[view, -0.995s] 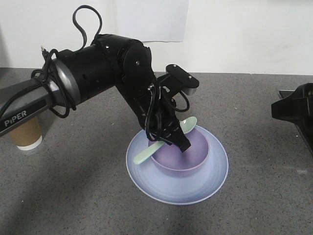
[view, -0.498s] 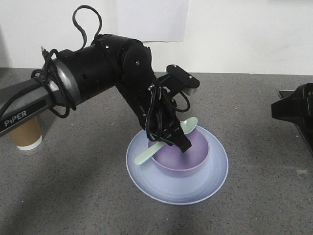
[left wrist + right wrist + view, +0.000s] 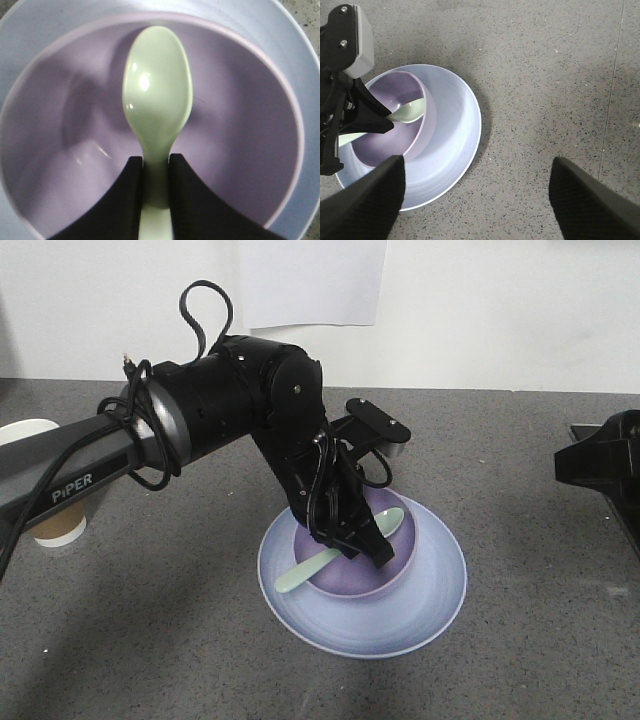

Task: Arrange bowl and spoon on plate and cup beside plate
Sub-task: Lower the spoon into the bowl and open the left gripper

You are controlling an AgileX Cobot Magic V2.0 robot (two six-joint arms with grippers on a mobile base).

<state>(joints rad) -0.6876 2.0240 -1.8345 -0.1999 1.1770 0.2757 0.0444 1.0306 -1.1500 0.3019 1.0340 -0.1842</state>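
Note:
The lavender bowl [image 3: 375,578] sits on the pale blue plate [image 3: 400,625] in the middle of the table. My left gripper [image 3: 352,540] reaches down into the bowl, shut on the handle of the mint-green spoon [image 3: 305,574]. The left wrist view shows the spoon's head [image 3: 157,95] hanging over the bowl's floor [image 3: 240,125], its handle pinched between the black fingers [image 3: 127,200]. The brown cup [image 3: 62,525] stands at the far left, half hidden behind the left arm. My right gripper [image 3: 477,200] hovers open over the table by the plate's edge [image 3: 470,115].
The right arm's black body [image 3: 600,470] sits at the right edge of the front view. The table is grey speckled stone [image 3: 560,75], with a white wall behind it. A seam line [image 3: 612,100] runs down the table on the right.
My left arm has swung lower and slightly right, carrying the spoon down so its head dips toward the bowl. The cup's white rim now shows above the arm. The right arm stayed still.

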